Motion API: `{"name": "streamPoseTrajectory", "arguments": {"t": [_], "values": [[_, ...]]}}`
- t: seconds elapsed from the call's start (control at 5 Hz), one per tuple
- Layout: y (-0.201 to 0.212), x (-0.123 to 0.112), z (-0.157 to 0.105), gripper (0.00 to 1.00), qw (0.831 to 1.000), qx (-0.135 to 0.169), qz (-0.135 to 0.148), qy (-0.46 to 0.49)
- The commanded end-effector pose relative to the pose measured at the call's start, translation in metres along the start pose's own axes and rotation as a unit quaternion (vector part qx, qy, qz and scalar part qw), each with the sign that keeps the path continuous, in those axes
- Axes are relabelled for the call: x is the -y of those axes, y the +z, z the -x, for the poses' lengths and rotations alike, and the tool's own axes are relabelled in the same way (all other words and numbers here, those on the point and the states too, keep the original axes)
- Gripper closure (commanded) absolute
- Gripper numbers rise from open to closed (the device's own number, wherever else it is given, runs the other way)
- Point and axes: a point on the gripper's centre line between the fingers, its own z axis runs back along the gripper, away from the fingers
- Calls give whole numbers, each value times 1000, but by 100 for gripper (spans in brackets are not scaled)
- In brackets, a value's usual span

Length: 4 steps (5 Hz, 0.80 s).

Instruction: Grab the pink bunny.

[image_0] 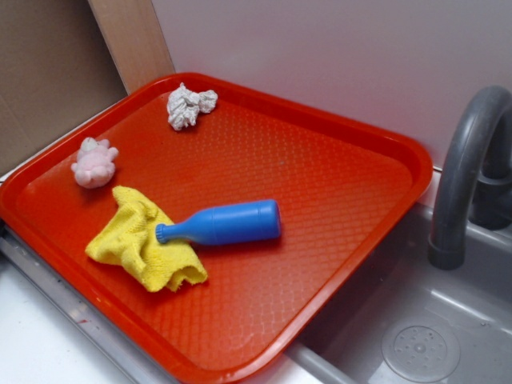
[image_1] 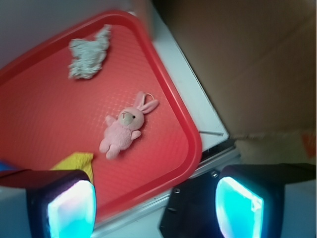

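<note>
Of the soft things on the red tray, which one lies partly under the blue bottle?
The yellow cloth: the blue bottle's neck rests on it. The pink bunny and paper wad lie apart.

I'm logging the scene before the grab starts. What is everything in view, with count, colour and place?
bunny: 1, pale pink, on the tray near its left edge
paper wad: 1, white-grey, tray's far corner
cloth: 1, yellow, crumpled on the tray's near side
bottle: 1, blue, lying on its side, neck on the cloth
tray: 1, red, beside the sink
sink: 1, grey, right of the tray
faucet: 1, grey, behind the sink
gripper: 1, black with cyan pads, open, above the tray's edge
</note>
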Motion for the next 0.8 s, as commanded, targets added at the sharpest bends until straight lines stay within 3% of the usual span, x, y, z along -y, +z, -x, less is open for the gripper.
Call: {"name": "streamPoseTrajectory", "arguments": {"t": [0.0,0.2,0.4,0.6], "values": [[-31,14,-28,0,981,53,-7,188],[-66,24,-22,0,982,65,-23,177],[-98,29,-15,0,981,71,-12,181],[-136,44,-12,0,985,63,21,161]]}}
